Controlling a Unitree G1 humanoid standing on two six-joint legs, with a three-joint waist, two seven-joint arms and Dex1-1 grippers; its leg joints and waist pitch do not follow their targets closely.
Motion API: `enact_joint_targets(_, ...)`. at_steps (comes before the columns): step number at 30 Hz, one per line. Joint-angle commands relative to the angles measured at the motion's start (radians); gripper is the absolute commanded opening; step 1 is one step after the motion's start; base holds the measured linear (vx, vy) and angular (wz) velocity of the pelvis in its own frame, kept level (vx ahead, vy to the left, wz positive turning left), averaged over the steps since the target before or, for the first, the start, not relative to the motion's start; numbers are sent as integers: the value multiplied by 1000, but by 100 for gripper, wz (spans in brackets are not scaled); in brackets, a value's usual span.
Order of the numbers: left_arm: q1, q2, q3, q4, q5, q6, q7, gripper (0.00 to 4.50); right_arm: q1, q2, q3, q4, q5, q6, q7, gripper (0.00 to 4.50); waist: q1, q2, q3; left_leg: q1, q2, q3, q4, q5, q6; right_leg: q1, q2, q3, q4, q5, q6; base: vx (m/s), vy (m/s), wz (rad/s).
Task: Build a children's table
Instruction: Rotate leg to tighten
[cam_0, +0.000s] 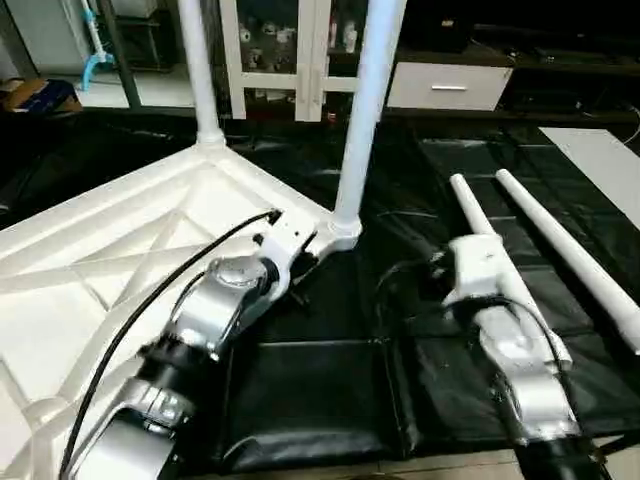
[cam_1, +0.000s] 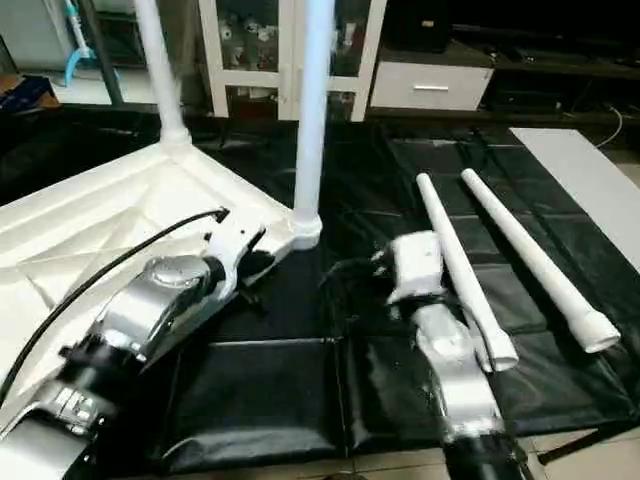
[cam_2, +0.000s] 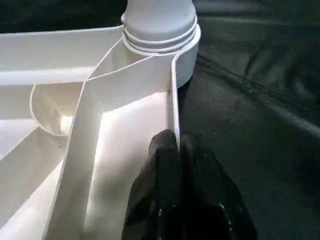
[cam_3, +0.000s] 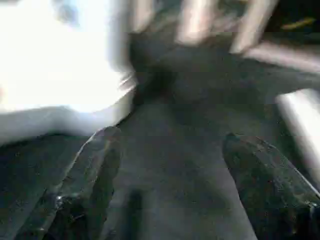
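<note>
Your table top (cam_0: 120, 250) lies upside down on the black mat (cam_0: 330, 390), two legs already standing in it. Left gripper (cam_2: 172, 150) has its jaws shut on the rim. Right gripper (cam_3: 167, 165), jaws wide open and empty: reach for the nearer loose leg (cam_1: 455, 265) and grab its middle.

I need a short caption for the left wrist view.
Shut left claw at the tabletop's rim, near a leg seated in its corner socket.
</note>
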Motion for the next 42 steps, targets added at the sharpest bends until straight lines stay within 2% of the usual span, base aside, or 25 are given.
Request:
enact_joint_targets(1,-42,-15,-8,28,13,-75,-4,0,20,-12,33,-7,-16,60,19,346,7,6,-59,11,11,5,-73,-220,42,50,-35,28,-65,-148,-199,0,0,0)
enact_joint_targets(2,-61,-35,5,55,0,-98,-3,0,30,-6,35,-6,-27,69,6,346,8,4,-58,9,10,7,-73,-221,43,51,-34,27,-66,-152,-202,0,0,0)
enact_joint_targets(3,-74,-49,16,73,-9,-112,-1,43,36,0,34,-6,-32,72,-2,353,15,2,-57,12,8,10,-72,-230,42,49,-36,29,-69,-180,-200,0,0,0)
enact_joint_targets(7,-111,-82,39,122,-34,-124,-20,68,32,27,42,-17,-47,92,-13,353,23,5,-52,15,12,7,-77,-270,25,45,-42,29,-77,-273,-179,0,0,0)
enact_joint_targets(10,-131,-87,48,162,-20,-178,8,95,29,20,58,-31,-53,112,0,353,20,8,-51,11,10,5,-79,-268,21,48,-40,29,-77,-260,-168,0,0,0)
enact_joint_targets(12,-146,-85,65,173,-18,-232,36,106,29,15,66,-42,-51,125,9,353,20,5,-54,8,9,4,-77,-251,24,54,-41,28,-72,-235,-167,0,0,0)
enact_joint_targets(14,-139,-54,84,117,-41,-211,-8,135,28,17,63,-59,-43,135,9,353,17,5,-55,3,9,3,-77,-223,28,59,-41,28,-66,-200,-174,0,0,0)
enact_joint_targets(16,-122,-21,88,63,-45,-180,-45,135,29,22,57,-67,-40,132,14,353,16,9,-58,8,12,3,-74,-204,31,57,-43,29,-61,-164,-194,0,0,0)
enact_joint_targets(17,-83,56,87,-47,-57,-95,-126,135,29,26,51,-83,-37,123,28,353,17,14,-57,10,15,3,-76,-196,31,57,-44,29,-55,-146,-209,0,0,0)
enact_joint_targets(18,-80,63,87,-54,-58,-89,-132,135,29,27,51,-84,-36,123,29,353,14,13,-55,8,15,3,-78,-199,31,57,-43,29,-54,-146,-213,0,0,0)
enact_joint_targets(20,-27,186,84,-167,-66,-3,-228,135,29,23,50,-105,-24,116,53,353,10,18,-54,15,15,6,-77,-210,26,51,-38,30,-55,-151,-220,0,0,0)
enact_joint_targets(21,-11,223,85,-196,-71,17,-257,135,29,21,50,-110,-20,114,60,353,9,21,-53,14,17,2,-82,-211,19,55,-40,30,-49,-153,-219,0,0,0)
enact_joint_targets(22,7,267,88,-227,-77,39,-290,135,29,18,51,-116,-17,112,68,353,8,27,-51,23,17,5,-81,-220,10,46,-35,30,-51,-153,-219,0,0,0)
enact_joint_targets(25,75,449,112,-318,-75,101,-385,135,29,3,55,-131,-10,106,96,353,8,29,-48,24,16,5,-85,-239,-5,45,-32,30,-48,-167,-215,0,0,0)
enact_joint_targets(26,101,518,130,-348,-76,131,-415,135,28,-1,55,-131,-10,103,102,353,7,21,-47,25,16,6,-85,-243,-10,44,-31,31,-49,-169,-212,0,0,0)
enact_joint_targets(27,132,596,160,-383,-78,172,-440,135,27,-5,55,-131,-11,101,106,353,14,27,-47,29,18,6,-86,-253,-19,43,-36,32,-46,-186,-210,0,0,0)
enact_joint_targets(28,132,596,160,-383,-78,172,-440,135,27,-5,55,-131,-11,101,106,353,10,27,-41,27,16,7,-90,-269,-23,39,-31,33,-51,-213,-201,0,0,0)
enact_joint_targets(29,140,623,178,-389,-78,189,-440,135,25,-7,54,-129,-11,100,109,353,15,30,-40,36,16,8,-89,-289,-31,33,-30,32,-54,-232,-197,0,0,0)
enact_joint_targets(30,153,656,207,-395,-74,212,-435,135,24,-7,54,-127,-13,98,113,353,21,22,-39,40,17,10,-88,-322,-38,28,-33,35,-55,-261,-194,0,0,0)
enact_joint_targets(32,180,716,240,-408,-74,240,-454,135,23,-7,56,-126,-16,97,120,353,24,23,-37,34,16,6,-93,-331,-46,30,-35,35,-58,-299,-173,0,0,0)
enact_joint_targets(33,204,758,254,-426,-80,259,-476,135,23,-7,56,-127,-17,98,128,353,24,23,-39,36,16,5,-91,-330,-49,29,-36,35,-57,-298,-169,0,0,0)
enact_joint_targets(34,207,762,255,-428,-81,261,-480,135,23,-7,56,-127,-17,98,129,353,21,22,-38,28,15,2,-94,-324,-53,34,-37,35,-55,-298,-163,0,0,0)
enact_joint_targets(36,263,841,270,-455,-106,291,-542,135,26,-10,63,-128,-24,97,141,353,18,19,-37,31,14,2,-95,-340,-53,29,-36,36,-57,-311,-159,0,0,0)
enact_joint_targets(38,281,867,269,-460,-114,307,-562,135,28,-10,65,-129,-24,97,144,353,16,20,-36,33,15,1,-95,-351,-56,27,-36,36,-58,-319,-161,0,0,0)
enact_joint_targets(42,331,929,230,-435,-59,318,-555,135,34,-15,76,-138,-18,94,161,353,15,19,-38,32,15,1,-94,-325,-50,30,-35,36,-53,-267,-172,0,0,0)
